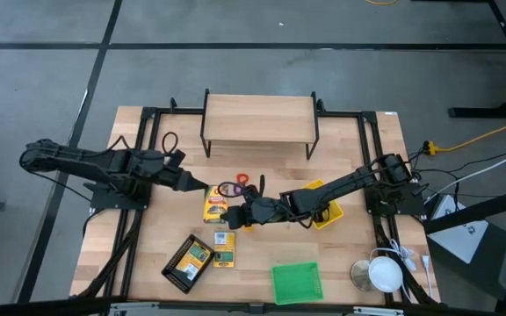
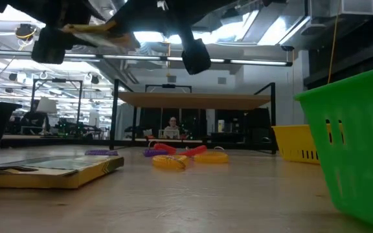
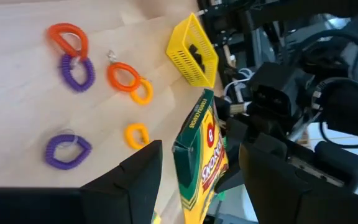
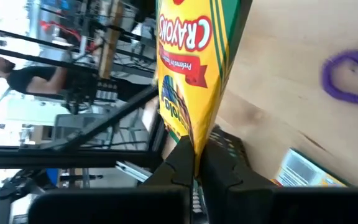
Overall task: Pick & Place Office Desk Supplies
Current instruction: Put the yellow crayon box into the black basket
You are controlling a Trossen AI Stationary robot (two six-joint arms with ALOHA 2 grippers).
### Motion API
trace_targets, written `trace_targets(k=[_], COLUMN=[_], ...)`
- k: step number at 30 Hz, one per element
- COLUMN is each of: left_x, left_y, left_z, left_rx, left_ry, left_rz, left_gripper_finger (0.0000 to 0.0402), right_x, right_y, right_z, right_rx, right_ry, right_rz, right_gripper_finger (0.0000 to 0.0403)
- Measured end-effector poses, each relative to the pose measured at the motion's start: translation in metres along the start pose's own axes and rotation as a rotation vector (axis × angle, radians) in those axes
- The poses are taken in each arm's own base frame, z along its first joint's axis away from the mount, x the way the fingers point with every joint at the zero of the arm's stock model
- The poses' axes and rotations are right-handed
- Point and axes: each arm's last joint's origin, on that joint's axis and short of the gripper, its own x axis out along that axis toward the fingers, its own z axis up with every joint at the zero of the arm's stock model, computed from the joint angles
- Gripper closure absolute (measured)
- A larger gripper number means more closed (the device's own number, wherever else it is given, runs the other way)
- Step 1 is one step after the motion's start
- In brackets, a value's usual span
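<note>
the wooden table [image 1: 341, 254] carries a small wooden shelf [image 1: 260, 117] at the back, coiled rings [image 1: 235, 186], flat crayon boxes [image 1: 224, 248], a black mesh tray [image 1: 187, 262], and yellow [image 1: 330, 211] and green [image 1: 297, 283] bins.

Light wooden table top [image 1: 350, 254] in a black metal frame, standing on a grey concrete floor [image 1: 235, 70] crossed by dark seam lines. At the table's far edge, a low wooden shelf [image 1: 260, 118] on black wire legs. Beyond the table, a large open workshop hall: exposed ceiling beams and ducts [image 2: 238, 58], bright overhead panel lights, rows of benches and equipment in the distance. A person [image 2: 171, 128] sits far back under the shelf line. An orange-yellow cable [image 1: 486, 133] runs across the floor to the table's right.
</note>
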Motion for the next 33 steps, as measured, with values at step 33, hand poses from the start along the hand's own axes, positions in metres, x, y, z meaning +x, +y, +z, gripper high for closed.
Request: trace_targets(k=[33], left_x=[0.023], left_y=[-0.016], left_z=[0.001], left_rx=[0.055], left_ry=[0.034], left_rz=[-0.154], left_gripper_finger=[0.029], right_x=[0.004], right_y=[0.008], right_z=[0.02], right_rx=[-0.032], right_ry=[-0.046], right_rz=[0.105], right_gripper_finger=[0.0393])
